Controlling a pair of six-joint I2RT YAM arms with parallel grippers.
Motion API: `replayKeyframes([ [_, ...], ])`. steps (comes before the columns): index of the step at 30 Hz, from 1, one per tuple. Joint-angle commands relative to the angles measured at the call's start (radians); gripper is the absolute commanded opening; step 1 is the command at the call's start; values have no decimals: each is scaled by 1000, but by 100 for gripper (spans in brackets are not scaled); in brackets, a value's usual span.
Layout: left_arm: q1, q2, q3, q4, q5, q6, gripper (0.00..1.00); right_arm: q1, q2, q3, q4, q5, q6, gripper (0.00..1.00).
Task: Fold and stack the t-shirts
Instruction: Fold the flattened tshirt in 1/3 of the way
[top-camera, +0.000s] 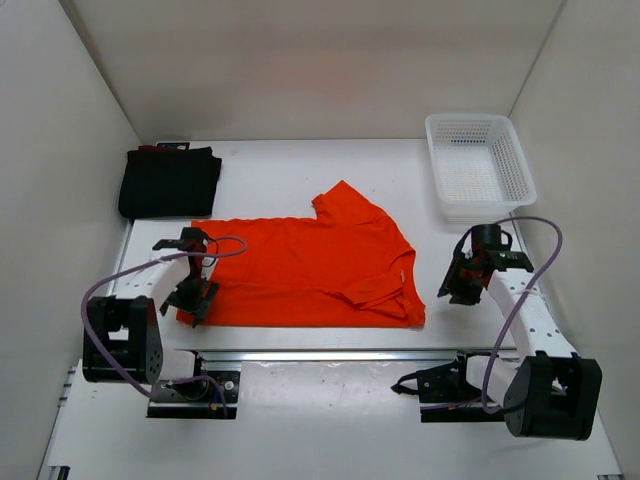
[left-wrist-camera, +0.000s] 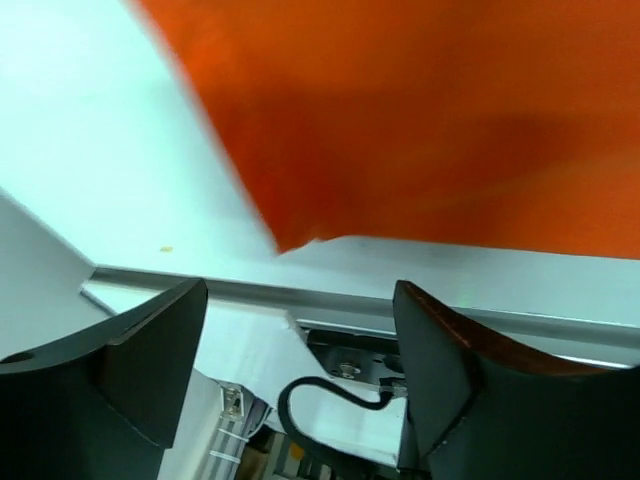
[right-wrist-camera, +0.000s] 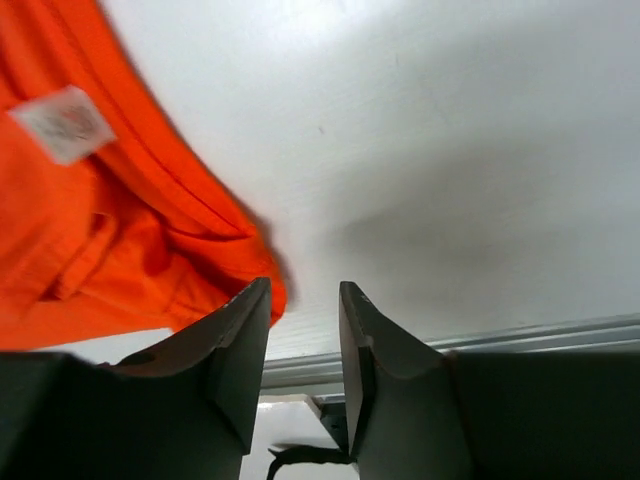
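The bright orange t-shirt (top-camera: 300, 270) lies spread on the table with one sleeve pointing back and its right side folded over. Behind it at the far left sits a folded black t-shirt (top-camera: 170, 180) with a sliver of dark red t-shirt (top-camera: 150, 148) showing at its back edge. My left gripper (top-camera: 193, 300) hangs over the orange shirt's near left corner (left-wrist-camera: 300, 235), jaws wide open and empty (left-wrist-camera: 300, 290). My right gripper (top-camera: 455, 287) is just right of the shirt's near right corner (right-wrist-camera: 90, 220), jaws slightly apart with nothing between them (right-wrist-camera: 305, 290).
A white mesh basket (top-camera: 470, 118) stands at the back right. A metal rail (top-camera: 330, 353) runs along the table's near edge. White walls close in the left, back and right sides. A white label (right-wrist-camera: 65, 122) shows on the orange cloth.
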Motion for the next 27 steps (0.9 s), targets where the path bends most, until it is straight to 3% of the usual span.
replayKeyframes([
  [1,8,-90,5,-4,-99,-34,87,45,-43,122,24,50,-31,32],
  [4,-6,-170,68,54,-254,-22,87,149,21,196,50,32,-60,34],
  [7,-84,-265,184,157,-256,97,84,198,124,233,90,-37,-76,33],
  [10,-426,-304,241,264,-200,278,84,197,221,239,155,-164,-58,31],
  [13,-655,-214,266,324,-114,361,83,211,288,256,179,-194,-50,29],
  [16,-809,-81,324,381,55,409,83,244,305,242,222,-189,-29,29],
  [19,-930,64,389,439,198,458,83,203,281,190,280,-223,30,29],
  [22,-1012,188,451,467,312,508,82,151,231,136,290,-229,67,27],
  [27,-1093,348,562,452,379,541,78,105,95,43,256,-181,67,19],
])
